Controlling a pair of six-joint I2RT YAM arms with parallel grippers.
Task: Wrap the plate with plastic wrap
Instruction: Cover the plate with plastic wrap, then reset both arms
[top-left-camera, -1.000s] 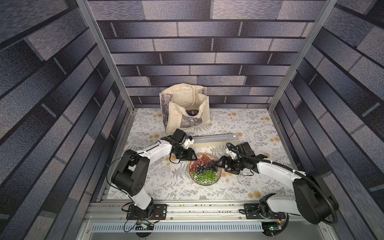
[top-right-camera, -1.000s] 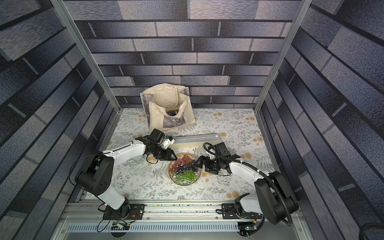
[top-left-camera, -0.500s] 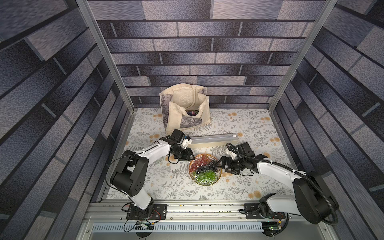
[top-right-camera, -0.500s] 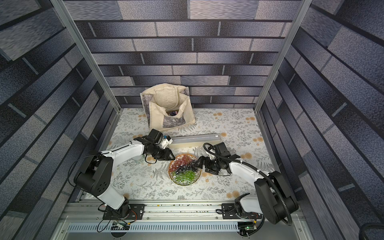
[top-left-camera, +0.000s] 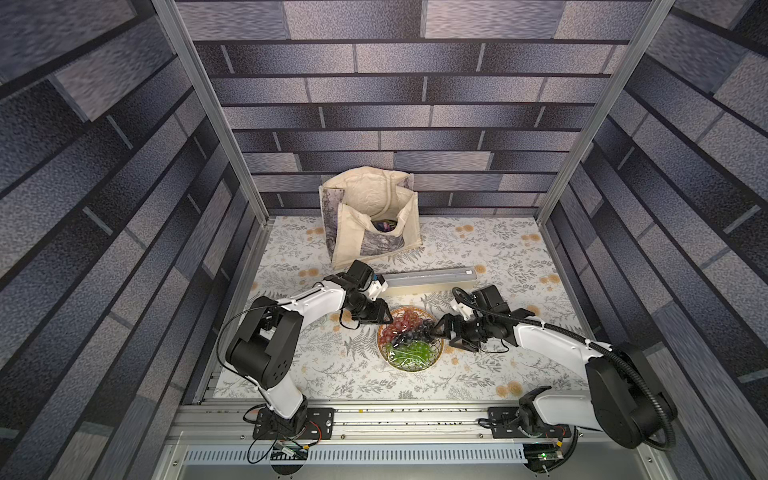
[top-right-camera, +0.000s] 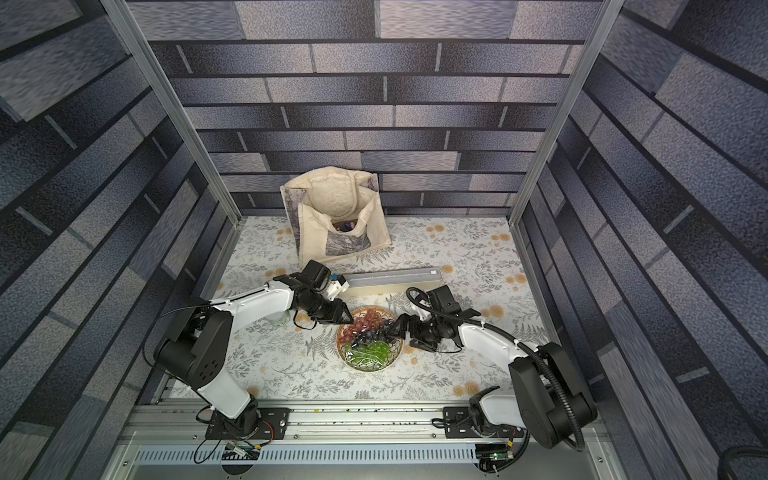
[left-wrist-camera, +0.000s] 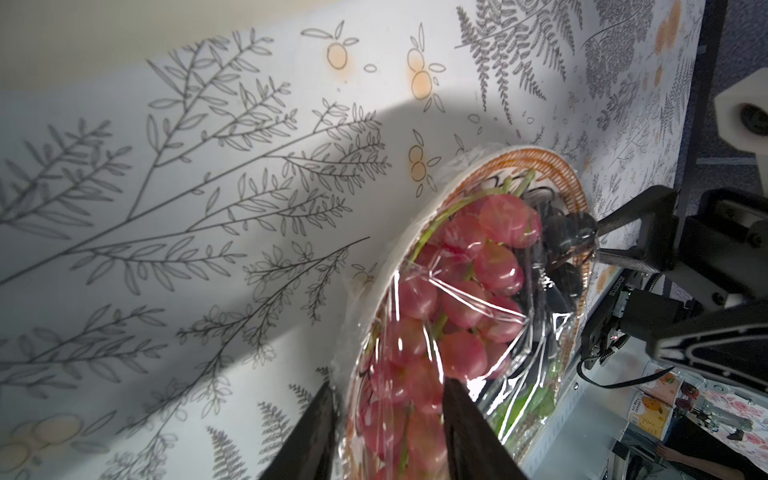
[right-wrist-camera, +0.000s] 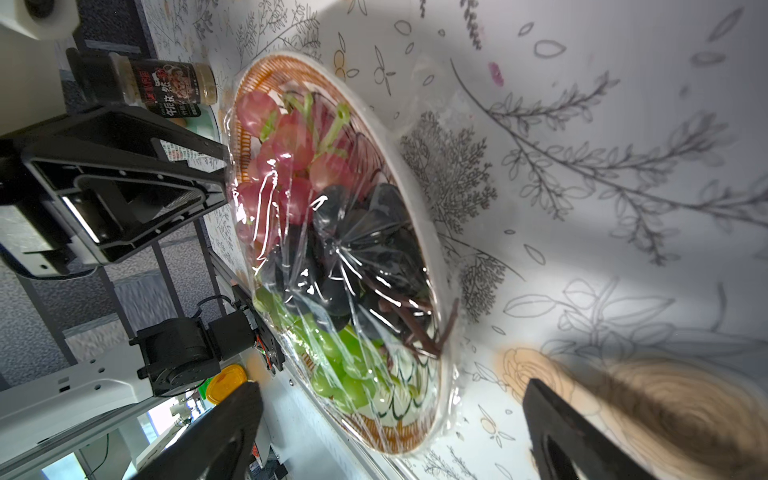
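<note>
We judge this the sealing step: the plastic wrap (right-wrist-camera: 340, 257) covers the plate (top-left-camera: 411, 366), its rim between our half-open left jaws and just ahead of our wide, empty right jaws, so next we tuck film under.

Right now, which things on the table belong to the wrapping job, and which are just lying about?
Part of the job:
plate
plastic wrap, already stretched over the plate
dispenser box, behind the plate

Just lying about:
tote bag, at the back wall
spice jar, beyond the left arm
</note>
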